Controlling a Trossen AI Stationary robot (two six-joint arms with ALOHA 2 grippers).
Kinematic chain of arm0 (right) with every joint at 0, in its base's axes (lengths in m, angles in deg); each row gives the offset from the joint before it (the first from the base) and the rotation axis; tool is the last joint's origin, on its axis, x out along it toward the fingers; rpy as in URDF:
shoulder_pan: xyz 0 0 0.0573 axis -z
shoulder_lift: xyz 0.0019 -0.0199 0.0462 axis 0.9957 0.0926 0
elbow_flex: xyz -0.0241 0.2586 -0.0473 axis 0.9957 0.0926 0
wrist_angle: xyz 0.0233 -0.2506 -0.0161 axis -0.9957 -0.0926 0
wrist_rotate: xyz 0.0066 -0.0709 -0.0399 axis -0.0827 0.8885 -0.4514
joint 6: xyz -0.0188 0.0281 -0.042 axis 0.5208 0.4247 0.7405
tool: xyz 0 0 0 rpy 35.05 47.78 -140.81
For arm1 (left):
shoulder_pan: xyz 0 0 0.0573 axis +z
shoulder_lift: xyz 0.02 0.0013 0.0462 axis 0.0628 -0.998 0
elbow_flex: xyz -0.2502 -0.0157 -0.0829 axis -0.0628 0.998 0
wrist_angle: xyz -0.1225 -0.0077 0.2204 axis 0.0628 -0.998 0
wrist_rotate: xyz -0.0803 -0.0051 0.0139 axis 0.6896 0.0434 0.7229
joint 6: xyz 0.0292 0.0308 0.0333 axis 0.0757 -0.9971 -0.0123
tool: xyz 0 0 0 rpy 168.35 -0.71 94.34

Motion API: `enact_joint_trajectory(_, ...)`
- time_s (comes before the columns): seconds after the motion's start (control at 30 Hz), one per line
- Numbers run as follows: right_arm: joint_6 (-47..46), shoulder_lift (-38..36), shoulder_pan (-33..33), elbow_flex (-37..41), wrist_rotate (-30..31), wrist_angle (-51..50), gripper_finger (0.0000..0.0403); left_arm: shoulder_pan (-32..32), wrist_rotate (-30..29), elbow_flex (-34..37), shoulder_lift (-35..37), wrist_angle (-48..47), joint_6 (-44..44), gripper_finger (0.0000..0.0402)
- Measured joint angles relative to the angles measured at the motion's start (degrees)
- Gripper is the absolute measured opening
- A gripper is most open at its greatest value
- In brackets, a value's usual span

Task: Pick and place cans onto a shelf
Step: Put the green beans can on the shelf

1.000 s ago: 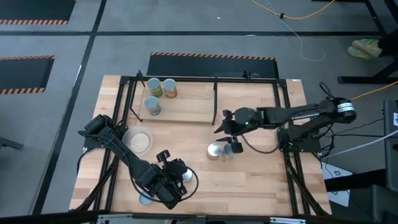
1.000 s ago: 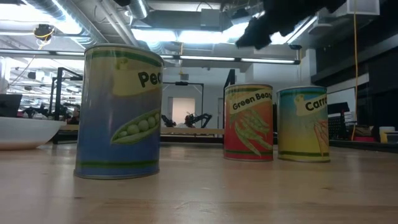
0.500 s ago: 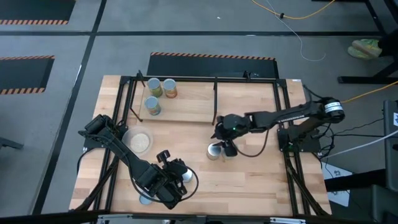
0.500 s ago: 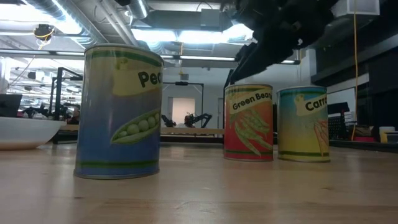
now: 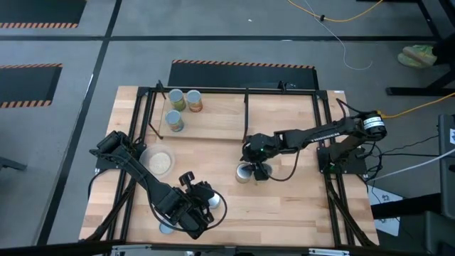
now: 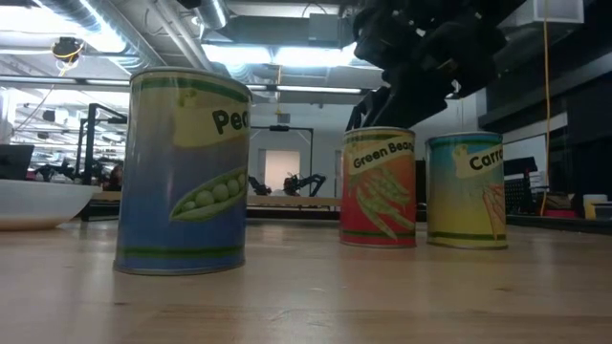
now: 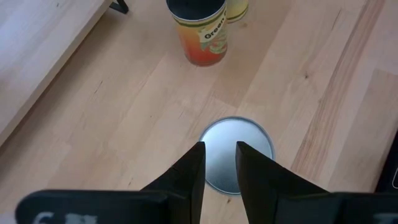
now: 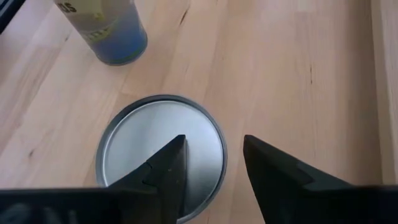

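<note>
Grey floor with orange-and-black hazard stripes surrounds the pale wooden worktop (image 5: 284, 206) in the high view. At its far side stands the shelf (image 5: 213, 121), a light board in a thin black frame, with three cans (image 5: 183, 101) grouped at its left end. A shallow pale dish (image 5: 158, 162) sits on the worktop near the left arm. The right end effector (image 5: 254, 158) reaches in from the right and hangs over two cans at mid-worktop, one showing a silver top (image 5: 244, 173). The left end effector (image 5: 195, 203) waits near the front edge over another tin.

From the low view, an open workshop with ceiling lights and pipes lies behind the worktop. Three cans stand upright: a blue peas can (image 6: 184, 172) nearest, an orange green beans can (image 6: 379, 188), and just beside it a yellow carrots can (image 6: 467, 189). The dark right end effector (image 6: 421, 57) sits right above the green beans can.

Left wrist view: the fingers (image 7: 186, 174) stand slightly parted, released, above a silver can top (image 7: 239, 146), with the green beans can farther off.

Right wrist view: the fingers (image 8: 273, 168) are spread apart, gripping nothing, above a round silver lid (image 8: 160, 149); a blue-sided can (image 8: 109, 28) stands beyond.
</note>
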Motion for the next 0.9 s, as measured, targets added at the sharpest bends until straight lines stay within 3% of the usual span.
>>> enact_joint_trajectory(0.17,0.00,0.09,0.00,-0.02,-0.13,-0.01,0.0138,0.00,0.00,0.00,0.00,0.00,-0.02,0.0082)
enact_joint_trajectory(0.63,0.03,0.16,0.04,0.01,0.40,0.20,0.0011,-0.52,0.05,0.00,0.00,-0.07,-1.56,0.0082)
enact_joint_trajectory(0.9,0.04,0.50,0.00,-1.17,0.36,0.38,0.0005,-0.50,0.04,0.00,0.00,-0.11,-1.61,0.0082)
